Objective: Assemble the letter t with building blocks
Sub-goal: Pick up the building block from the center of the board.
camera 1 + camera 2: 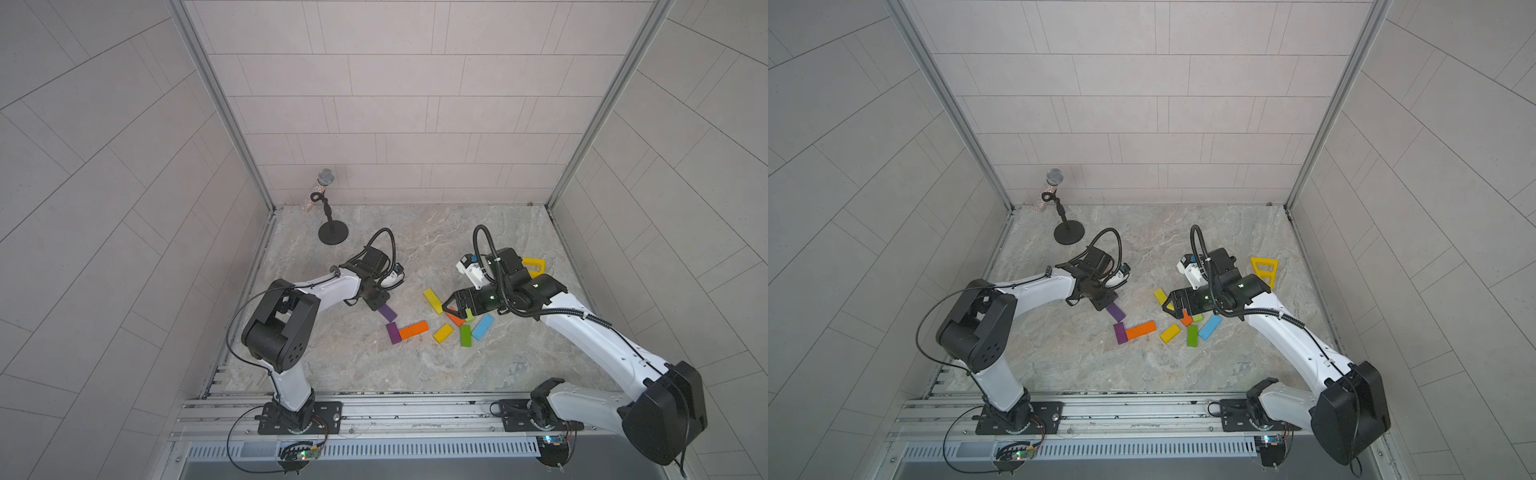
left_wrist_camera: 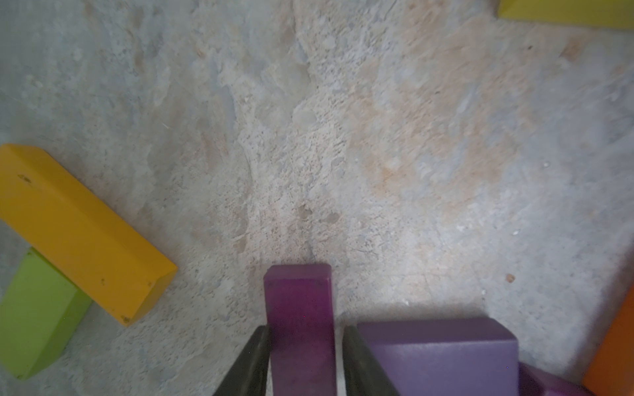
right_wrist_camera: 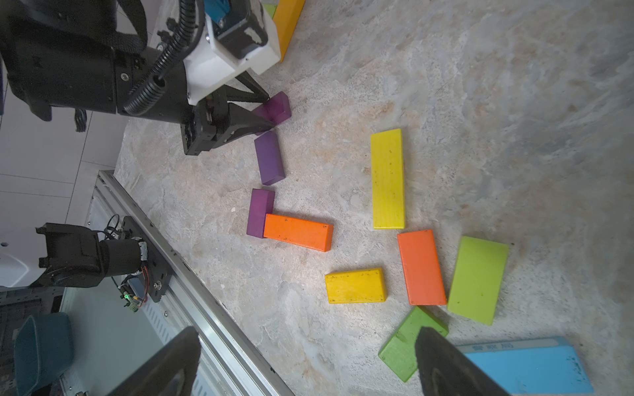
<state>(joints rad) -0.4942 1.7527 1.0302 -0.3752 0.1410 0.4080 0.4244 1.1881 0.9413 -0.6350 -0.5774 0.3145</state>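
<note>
My left gripper (image 2: 304,331) is shut on a purple block (image 2: 298,301), held low over the table; the right wrist view shows this grip (image 3: 266,113). In both top views the left gripper (image 1: 376,301) (image 1: 1105,300) covers most of that block. A second purple block (image 1: 387,312) lies just beside it. A third purple block (image 1: 392,332) touches an orange block (image 1: 413,329), forming an L. My right gripper (image 1: 449,307) (image 3: 307,332) hangs open and empty over loose yellow (image 1: 432,300), orange (image 1: 455,319), lime (image 1: 469,315), green (image 1: 466,335) and light blue (image 1: 483,326) blocks.
A yellow triangular slotted frame (image 1: 1264,270) lies behind the right arm. A microphone on a black stand (image 1: 333,232) is at the back left. Another yellow block (image 1: 443,332) lies near the green one. A metal rail (image 1: 395,409) runs along the table's front edge.
</note>
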